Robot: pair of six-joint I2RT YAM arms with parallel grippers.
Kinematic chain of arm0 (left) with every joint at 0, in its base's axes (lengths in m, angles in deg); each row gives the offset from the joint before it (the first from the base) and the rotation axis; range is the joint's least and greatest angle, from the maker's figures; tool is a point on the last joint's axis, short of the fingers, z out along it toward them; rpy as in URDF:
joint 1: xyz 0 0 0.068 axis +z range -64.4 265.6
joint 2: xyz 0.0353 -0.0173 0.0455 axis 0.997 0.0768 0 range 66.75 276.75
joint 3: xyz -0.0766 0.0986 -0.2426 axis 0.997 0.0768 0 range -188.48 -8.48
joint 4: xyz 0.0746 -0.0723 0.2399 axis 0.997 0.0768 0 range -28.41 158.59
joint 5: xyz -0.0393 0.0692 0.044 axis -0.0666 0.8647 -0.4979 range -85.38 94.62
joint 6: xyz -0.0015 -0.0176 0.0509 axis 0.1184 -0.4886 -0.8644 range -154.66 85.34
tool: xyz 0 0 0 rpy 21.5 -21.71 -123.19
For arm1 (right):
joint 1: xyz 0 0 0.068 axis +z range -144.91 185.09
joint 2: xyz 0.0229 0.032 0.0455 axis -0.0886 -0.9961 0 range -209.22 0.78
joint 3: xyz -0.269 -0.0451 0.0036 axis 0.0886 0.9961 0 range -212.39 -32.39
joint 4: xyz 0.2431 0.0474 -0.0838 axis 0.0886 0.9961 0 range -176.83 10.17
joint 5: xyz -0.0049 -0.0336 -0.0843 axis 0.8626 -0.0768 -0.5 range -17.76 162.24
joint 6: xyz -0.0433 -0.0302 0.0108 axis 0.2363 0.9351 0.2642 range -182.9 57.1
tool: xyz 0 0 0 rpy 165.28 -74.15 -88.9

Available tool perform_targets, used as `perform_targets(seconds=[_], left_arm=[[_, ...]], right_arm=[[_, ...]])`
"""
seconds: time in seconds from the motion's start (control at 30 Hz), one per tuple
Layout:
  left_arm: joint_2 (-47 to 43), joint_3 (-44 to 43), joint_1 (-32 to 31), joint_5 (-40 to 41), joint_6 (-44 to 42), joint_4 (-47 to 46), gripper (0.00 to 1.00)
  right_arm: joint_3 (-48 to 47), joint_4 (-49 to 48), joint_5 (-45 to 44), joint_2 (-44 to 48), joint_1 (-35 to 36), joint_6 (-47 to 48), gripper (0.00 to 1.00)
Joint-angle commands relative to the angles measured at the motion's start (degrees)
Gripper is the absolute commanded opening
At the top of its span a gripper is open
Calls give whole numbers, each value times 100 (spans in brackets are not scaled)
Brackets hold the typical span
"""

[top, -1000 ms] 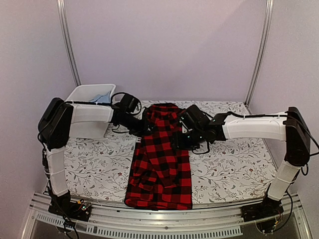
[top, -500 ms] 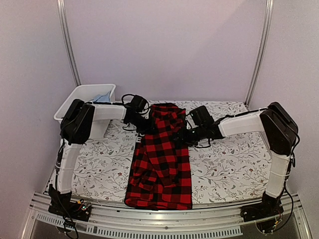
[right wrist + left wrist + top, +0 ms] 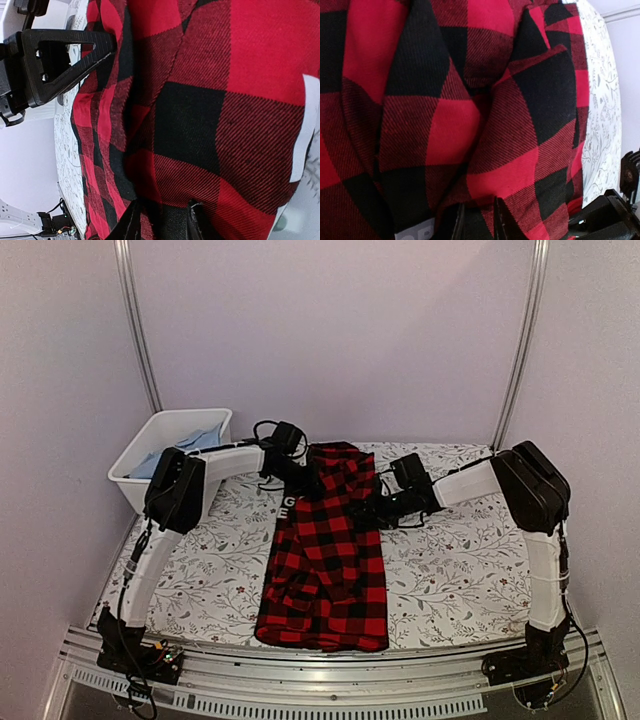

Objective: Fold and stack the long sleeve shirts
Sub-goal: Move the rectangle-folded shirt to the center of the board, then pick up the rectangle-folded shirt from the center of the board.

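Presently, one long sleeve shirt, red-and-black buffalo check, lies lengthwise down the middle of the table. Its near hem is close to the front edge and its far end is bunched between the two arms.

Markings:
- A white tag shows at the bottom of the left wrist view. It carries grey letters that the frame edge cuts off, so they cannot be read.
- In the top view, a few pale letters sit on the shirt's left edge near the far end, with a "G" above an "E" readable.
- A white strip on the right of the right wrist view shows no writing.

Tools:
- Left gripper: the dark fingers stand close together, pinching a fold of the shirt.
- Right gripper: the fingers are closed on a dark square of the cloth.

Obscured:
- Collar and sleeves cannot be told apart in the folds.
- The cloth hides both sets of fingertips in the top view.
- The checks fill both wrist views, with only slivers of the flowered table beyond.

Other: a white bin stands at the far left corner with blue cloth inside it.
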Motion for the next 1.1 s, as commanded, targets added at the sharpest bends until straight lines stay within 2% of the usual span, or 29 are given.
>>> perform_targets(seconds=[0.0,0.2,0.33,0.47,0.57,0.67,0.87,1.07], left_arm=[[694,-832,207,-64,104,488,21],[1009,-1612,489,-446,34,422,25],[1035,-2099,619,-843,-163,325,31],[701,-2151,644,-992,-284,271,35],[201,-1868,585,-1017,-372,277,40],[-769,-879,496,-832,-381,124,45],[-3060,2558,426,-741,-23,-1039,47],[-4909,5467,334,-670,308,-1685,46]], right_arm=[[-338,199,-13,-469,-362,50,30],[-1011,703,-4,-735,-561,273,34],[-1215,1067,-105,-600,-556,572,42],[-1145,1280,-235,-166,-556,837,47],[-886,1324,-325,329,-562,1021,56],[-448,1262,-312,882,-562,1098,61],[730,1143,-302,2036,-409,1074,63],[2009,979,-384,3192,-80,903,63]])
